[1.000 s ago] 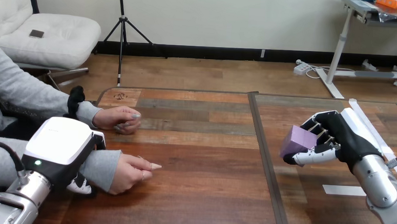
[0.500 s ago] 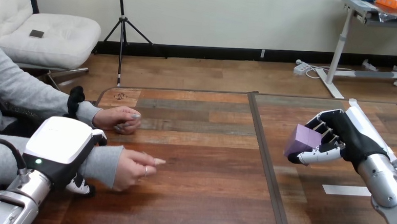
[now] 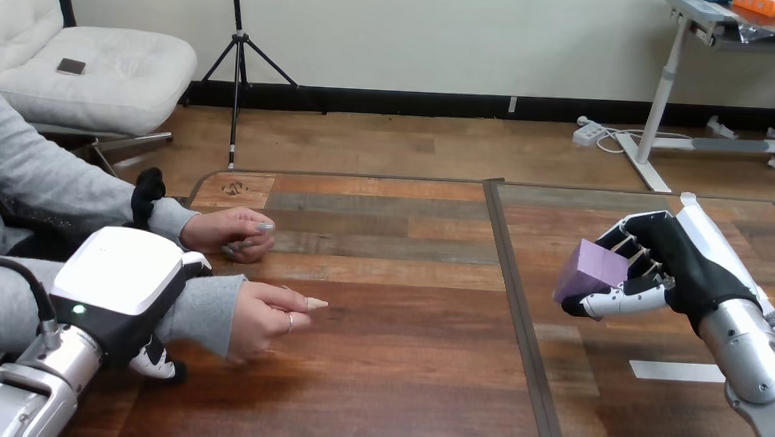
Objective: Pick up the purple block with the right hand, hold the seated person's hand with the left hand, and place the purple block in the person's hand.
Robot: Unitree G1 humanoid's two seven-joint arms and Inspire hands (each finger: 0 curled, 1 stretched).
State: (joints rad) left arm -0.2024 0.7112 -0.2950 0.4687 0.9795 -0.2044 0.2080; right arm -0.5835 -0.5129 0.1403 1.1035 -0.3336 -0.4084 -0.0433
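1. Purple and small, the square block (image 3: 588,270) sits in my right hand (image 3: 678,258). My fingers (image 3: 614,304) and thumb are curled round it and hold it tight.
2. My right hand holds the purple block up over the right side of the brown wooden table (image 3: 385,379). The block does not touch the table.
3. My left hand (image 3: 125,277), with its white shell on top, is at the left side of the table. It lies over the person's wrist in the grey sleeve (image 3: 201,312).
4. The fingers of my left hand (image 3: 160,363) come out under the sleeve, open below the wrist. So my left hand is open over the person's wrist.
5. The person's near hand (image 3: 263,318) sticks out past my left hand. It lies low over the table, and its fingers point to the right, toward the block.
6. The block is well apart from that hand. Bare table lies between them.
7. The person's far hand (image 3: 228,232) rests on the table behind the near one, with its fingers curled in.
8. A white strip of tape (image 3: 671,371) lies flat on the table, near my right arm.
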